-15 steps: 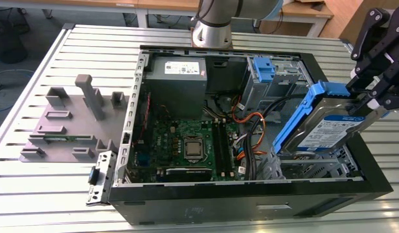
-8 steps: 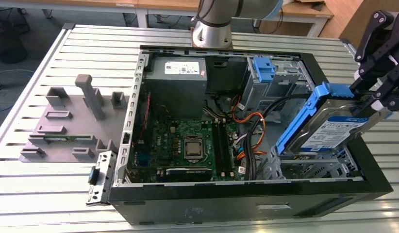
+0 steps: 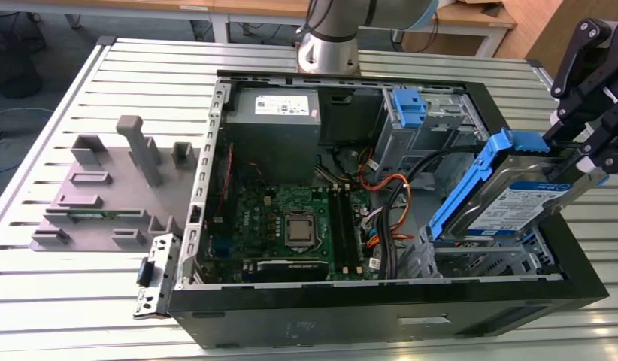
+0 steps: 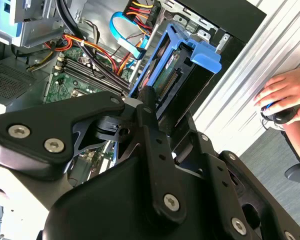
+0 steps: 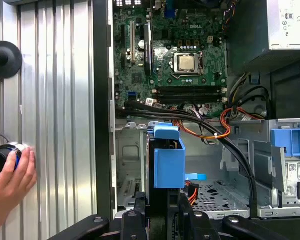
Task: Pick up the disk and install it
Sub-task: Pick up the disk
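Hanging tilted in the claw, the disk above the case.

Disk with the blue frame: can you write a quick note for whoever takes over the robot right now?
Gripper: shut on the disk, gripping its upper end.
Disk: in the air and tilted, with its lower end at the metal drive cage inside the open computer case, at the exterior view's right.
Done: the disk is picked up and at the case.
Left: it is not yet seated in the cage.
Watch out: a person's hand is close beside the case.
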Controlling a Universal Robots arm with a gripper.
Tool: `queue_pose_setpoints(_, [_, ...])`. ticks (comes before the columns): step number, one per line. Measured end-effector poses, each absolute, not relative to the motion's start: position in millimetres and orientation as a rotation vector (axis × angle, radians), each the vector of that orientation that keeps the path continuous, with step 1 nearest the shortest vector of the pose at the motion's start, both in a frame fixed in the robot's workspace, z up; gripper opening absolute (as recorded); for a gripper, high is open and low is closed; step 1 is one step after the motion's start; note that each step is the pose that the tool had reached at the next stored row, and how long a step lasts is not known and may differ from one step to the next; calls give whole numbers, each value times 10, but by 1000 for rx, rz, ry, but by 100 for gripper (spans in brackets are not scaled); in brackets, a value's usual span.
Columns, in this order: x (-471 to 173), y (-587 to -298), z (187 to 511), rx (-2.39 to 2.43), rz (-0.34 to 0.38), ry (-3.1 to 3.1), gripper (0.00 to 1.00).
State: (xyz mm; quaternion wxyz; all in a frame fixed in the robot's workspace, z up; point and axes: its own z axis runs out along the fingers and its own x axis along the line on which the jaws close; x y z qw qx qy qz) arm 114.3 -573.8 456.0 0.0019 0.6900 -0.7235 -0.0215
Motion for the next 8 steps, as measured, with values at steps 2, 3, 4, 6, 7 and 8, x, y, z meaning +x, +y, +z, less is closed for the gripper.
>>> queue_pose_setpoints(2, [1143, -5738, 4552, 2165, -68, -2271, 35])
queue_pose_setpoints(3, [1143, -5738, 4545, 2165, -68, -2270, 35])
queue_pose_setpoints(4, [1143, -5738, 4541, 2165, -68, -2270, 35])
queue_pose_setpoints(6, [1143, -5738, 4540, 2165, -67, -2270, 35])
queue_pose_setpoints(7, [1143, -5738, 4539, 2165, -67, -2270, 35])
queue_pose_setpoints(8, [1143, -5737, 4534, 2165, -68, -2270, 35])
